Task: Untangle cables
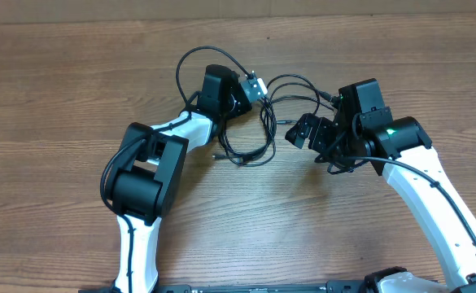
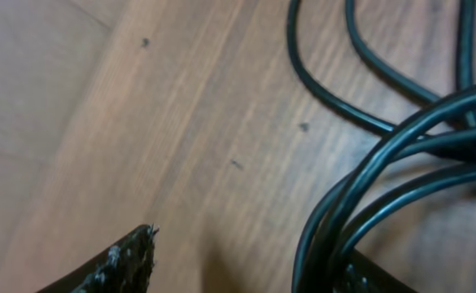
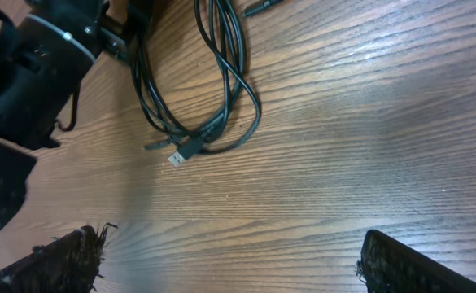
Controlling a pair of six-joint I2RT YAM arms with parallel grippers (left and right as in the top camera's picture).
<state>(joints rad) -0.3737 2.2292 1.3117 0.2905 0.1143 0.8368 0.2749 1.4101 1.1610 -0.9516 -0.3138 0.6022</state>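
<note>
The black cables (image 2: 400, 146) lie in loose, overlapping loops on the wooden worktop (image 1: 58, 81). A small silver-tipped plug (image 3: 176, 156) pokes out at the edge of the cables. The left pincer (image 1: 255, 88) is at the end of the cables farthest from the robot's base, jaws apart. Several strands run against one finger (image 2: 376, 281), bare wood shows between them and the other finger, and nothing is pinched. The right pincer (image 3: 229, 256) hovers just beside the cables, jaws spread wide, only worktop between its fingertips.
</note>
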